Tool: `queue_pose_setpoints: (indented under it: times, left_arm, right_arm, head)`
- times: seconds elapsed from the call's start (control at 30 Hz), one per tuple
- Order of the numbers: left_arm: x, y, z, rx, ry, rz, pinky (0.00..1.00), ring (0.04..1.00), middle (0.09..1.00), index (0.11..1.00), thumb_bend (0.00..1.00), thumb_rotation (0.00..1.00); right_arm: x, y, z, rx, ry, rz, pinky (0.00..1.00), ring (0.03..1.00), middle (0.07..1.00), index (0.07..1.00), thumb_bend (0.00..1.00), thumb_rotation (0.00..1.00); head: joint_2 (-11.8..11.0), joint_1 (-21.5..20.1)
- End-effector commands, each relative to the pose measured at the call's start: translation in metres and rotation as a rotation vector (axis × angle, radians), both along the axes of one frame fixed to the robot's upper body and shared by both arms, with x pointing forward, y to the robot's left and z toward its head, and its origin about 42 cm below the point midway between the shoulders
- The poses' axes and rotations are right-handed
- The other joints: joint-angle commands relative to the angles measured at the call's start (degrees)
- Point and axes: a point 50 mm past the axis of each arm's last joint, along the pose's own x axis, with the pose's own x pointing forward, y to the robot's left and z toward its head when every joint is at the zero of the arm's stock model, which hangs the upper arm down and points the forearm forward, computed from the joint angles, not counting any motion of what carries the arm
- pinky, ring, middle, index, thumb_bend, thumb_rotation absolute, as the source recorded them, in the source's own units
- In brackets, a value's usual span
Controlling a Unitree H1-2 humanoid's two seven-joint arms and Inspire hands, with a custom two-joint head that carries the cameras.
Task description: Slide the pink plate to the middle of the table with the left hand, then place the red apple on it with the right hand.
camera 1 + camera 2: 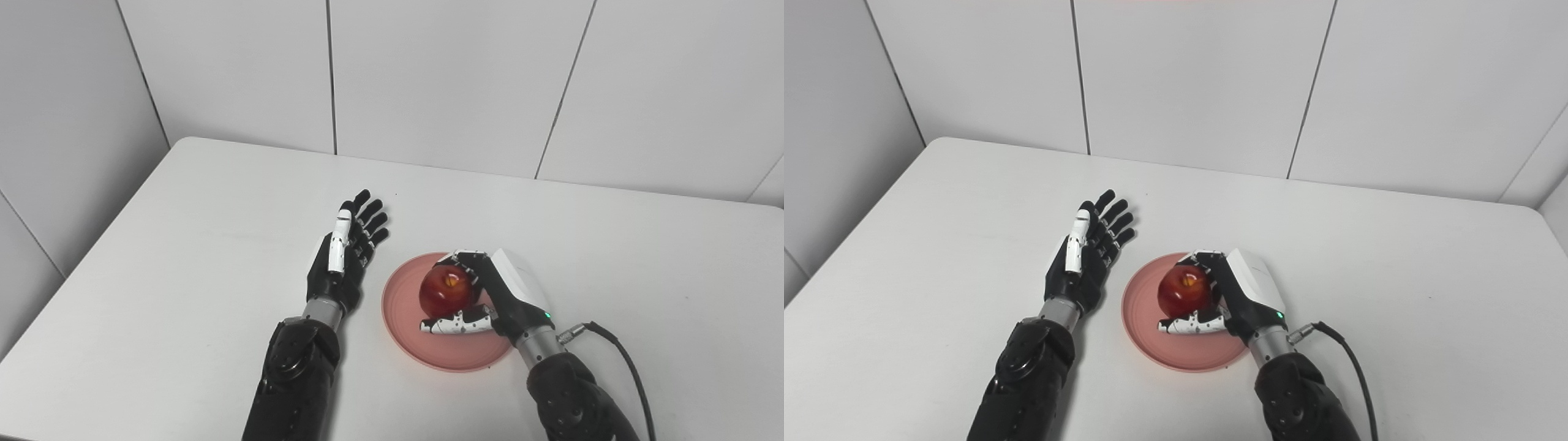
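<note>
Cupping red apple [448, 289] on pink plate [404, 318], right hand [490, 294]; no legible writing.

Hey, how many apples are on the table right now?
1. The red apple sits over the pink plate near the table's middle, with the right hand wrapped around it. The left hand is open beside the plate, holding nothing. No others visible.

apple [446, 291]: glossy red skin with a bright highlight, smooth
plate [404, 318]: matt pink, looks like plastic, faint rings in the surface
bench [184, 245]: smooth white top, matt with a dull sheen
left hand [346, 257]: black plastic, slightly shiny, one white segment
right hand [496, 294]: smooth white plastic shell over black; bare metal wrist
cable [625, 361]: black, rubbery
wall [453, 79]: plain matt white panels
</note>
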Motion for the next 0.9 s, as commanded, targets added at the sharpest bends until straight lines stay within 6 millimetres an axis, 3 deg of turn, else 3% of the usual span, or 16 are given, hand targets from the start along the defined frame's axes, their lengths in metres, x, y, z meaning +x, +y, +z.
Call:
queue_pose_setpoints:
  times: [0.0, 0.23, 0.53, 0.87]
  left_arm:
    - [0.001, -0.004, 0.005, -0.004, -0.013, -0.012, 0.92, 0.919, 0.924, 0.914, 0.38, 1.00]
    - [0.001, -0.005, 0.006, -0.007, -0.014, -0.012, 0.92, 0.916, 0.922, 0.914, 0.38, 1.00]
    - [0.002, -0.004, 0.006, -0.009, -0.011, -0.011, 0.91, 0.914, 0.921, 0.912, 0.38, 1.00]
    - [0.001, -0.001, 0.006, 0.005, -0.013, -0.015, 0.91, 0.916, 0.923, 0.915, 0.39, 1.00]
  right_arm:
    - [0.003, -0.001, 0.021, 0.021, -0.074, 0.003, 0.46, 0.533, 0.600, 0.608, 0.89, 0.24]
    - [0.000, -0.005, 0.027, 0.026, -0.085, 0.012, 0.53, 0.597, 0.652, 0.680, 1.00, 0.35]
    - [-0.003, -0.011, 0.030, 0.028, -0.055, 0.031, 0.70, 0.763, 0.786, 0.773, 1.00, 0.37]
    - [-0.003, -0.016, 0.033, 0.030, -0.070, 0.067, 0.75, 0.819, 0.854, 0.864, 1.00, 0.43]
  head:
    - [-0.1, 0.0]
    - [0.2, 0.1]
    - [0.3, -0.2]
    - [0.2, -1.7]
